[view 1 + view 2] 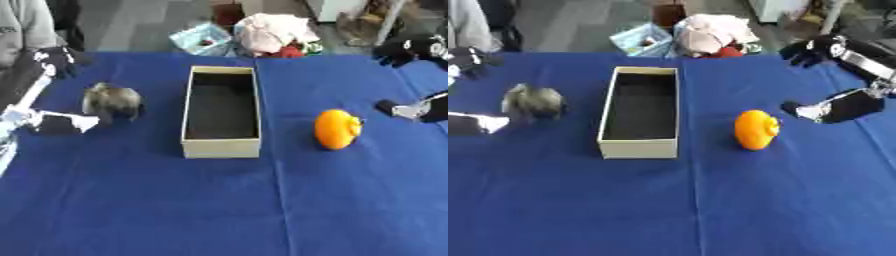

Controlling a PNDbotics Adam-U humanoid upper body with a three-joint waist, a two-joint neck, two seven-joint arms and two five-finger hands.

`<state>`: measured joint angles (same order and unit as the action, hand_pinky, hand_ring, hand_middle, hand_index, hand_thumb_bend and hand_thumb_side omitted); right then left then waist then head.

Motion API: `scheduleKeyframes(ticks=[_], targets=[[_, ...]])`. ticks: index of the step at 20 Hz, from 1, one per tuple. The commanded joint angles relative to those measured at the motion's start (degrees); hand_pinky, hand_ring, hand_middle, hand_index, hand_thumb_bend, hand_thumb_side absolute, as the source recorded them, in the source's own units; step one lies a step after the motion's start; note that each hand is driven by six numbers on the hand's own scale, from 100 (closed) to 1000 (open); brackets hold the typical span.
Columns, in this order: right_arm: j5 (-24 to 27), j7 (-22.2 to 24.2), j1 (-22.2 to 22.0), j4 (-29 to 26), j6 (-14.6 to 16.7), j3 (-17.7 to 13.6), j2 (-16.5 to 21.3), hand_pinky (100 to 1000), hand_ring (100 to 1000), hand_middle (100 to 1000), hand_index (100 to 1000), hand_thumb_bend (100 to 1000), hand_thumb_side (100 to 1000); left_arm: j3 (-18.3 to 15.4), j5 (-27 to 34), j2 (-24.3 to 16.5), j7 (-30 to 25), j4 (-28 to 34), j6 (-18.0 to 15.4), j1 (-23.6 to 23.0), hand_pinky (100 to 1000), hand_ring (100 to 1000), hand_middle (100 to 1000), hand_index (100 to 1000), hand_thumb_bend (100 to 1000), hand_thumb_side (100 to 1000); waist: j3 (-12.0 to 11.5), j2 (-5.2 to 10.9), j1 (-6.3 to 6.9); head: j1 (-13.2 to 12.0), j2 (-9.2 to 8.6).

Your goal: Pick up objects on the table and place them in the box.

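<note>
The left hand (61,123) is held well above the blue tablecloth (219,205) at the left side, black with white patches, its tip just beside a grey furry lump (112,101). It does not touch the lump, and its fingers are too blurred to tell whether they are straight or curled; nothing shows in its hold.

The right hand (833,108) reaches in from the right edge, its dark tip pointing toward an orange round thing (757,129) but apart from it, with bare cloth between them. How far its fingers are spread cannot be made out either, and it carries nothing that can be seen.

Between the two hands stands one box (221,148), long and narrow, with pale cardboard walls and a dark inside. It is open at the top and nothing shows in it. The grey lump sits to its left, near but not touching the wall; the orange thing sits to its right, a little further off.

On the cloth, then: one box, one grey furry lump, one orange round thing, both outside the box.

Beyond the far edge of the table a heap of pink and red cloth (276,32) lies on the floor beside a pale blue basket (201,39).
</note>
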<state>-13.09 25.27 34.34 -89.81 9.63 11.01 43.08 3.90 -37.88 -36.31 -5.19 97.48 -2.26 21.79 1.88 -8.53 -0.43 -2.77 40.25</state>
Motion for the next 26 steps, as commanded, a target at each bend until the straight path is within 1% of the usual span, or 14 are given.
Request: scheduleKeyframes(ticks=[1,6,11,18,26], targets=[[-0.8,0.8,1.6,0.9,0.2,0.3,1.3,786,799,793,885,384,198,-0.2,0.0,-1.9,-0.1,0.4,-0.2,1.1,629,650,706,811,568,130,-0.3,0.68,-0.04,0.4,-0.24],[-1.7,2.5,3.1,3.6,0.5,1.8,0.5,787,798,791,886,377,198,0.0,0.0,-1.8,-0.2,0.8,-0.4,1.3,627,649,706,812,549,138,-0.7,0.67,-0.03,0.8,-0.40],[-3.4,4.6,4.9,7.0,1.1,3.4,-0.9,788,796,788,881,373,192,0.1,0.2,-1.6,-0.4,1.3,-0.5,1.5,626,649,706,813,556,145,-0.9,0.64,0.08,1.4,-0.42],[-6.9,7.3,7.1,13.1,2.9,5.9,-3.4,790,794,785,878,368,189,0.3,0.5,-1.2,-0.8,2.1,-0.7,1.9,627,649,711,814,559,144,-1.4,0.66,0.28,1.8,-0.25],[-10.1,8.6,8.0,18.6,4.7,6.5,-5.8,790,793,784,877,359,189,0.4,0.8,-1.0,-1.2,2.2,-0.8,1.9,626,648,715,814,559,142,-1.4,0.65,0.29,1.8,0.05]])
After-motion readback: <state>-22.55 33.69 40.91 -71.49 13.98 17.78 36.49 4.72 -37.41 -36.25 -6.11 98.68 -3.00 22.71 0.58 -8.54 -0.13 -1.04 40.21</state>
